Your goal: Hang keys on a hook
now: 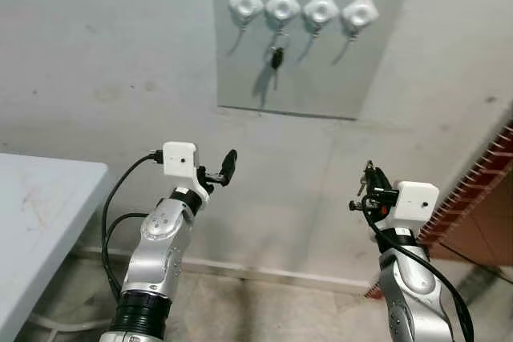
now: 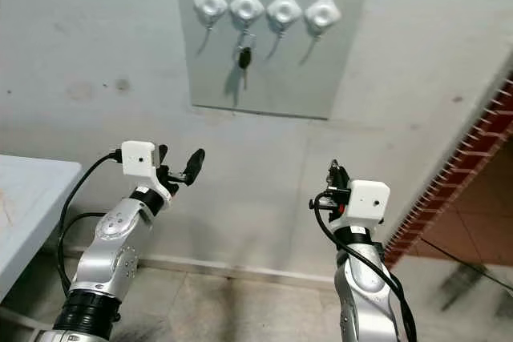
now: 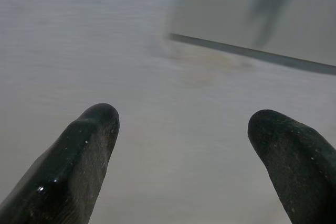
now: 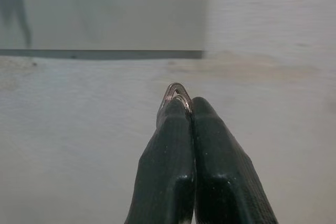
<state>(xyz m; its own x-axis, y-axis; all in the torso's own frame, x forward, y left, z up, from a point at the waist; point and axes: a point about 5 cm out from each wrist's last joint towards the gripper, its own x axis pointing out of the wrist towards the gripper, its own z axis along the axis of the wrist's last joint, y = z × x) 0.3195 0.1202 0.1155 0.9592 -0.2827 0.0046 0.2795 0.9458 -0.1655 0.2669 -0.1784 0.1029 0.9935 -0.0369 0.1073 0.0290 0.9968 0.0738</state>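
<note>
Four white diamond-shaped hooks (image 1: 321, 9) sit in a row on a grey wall panel (image 1: 321, 78). From the second hook (image 1: 282, 7) hangs a dark key (image 1: 276, 57). My right gripper (image 1: 370, 174) is raised below and to the right of the panel. It is shut on a metal key ring (image 4: 177, 92), which pokes out between the fingertips (image 4: 173, 116). My left gripper (image 1: 218, 169) stands open with nothing in it, below the panel's left edge, its two fingers (image 3: 89, 145) pointing at the wall.
A white table (image 1: 40, 206) stands at the left, beside my left arm. A red brick wall (image 1: 481, 190) runs along the right. Black cables (image 1: 112, 214) loop off the left wrist. Tiled floor (image 1: 264, 310) lies below the wall.
</note>
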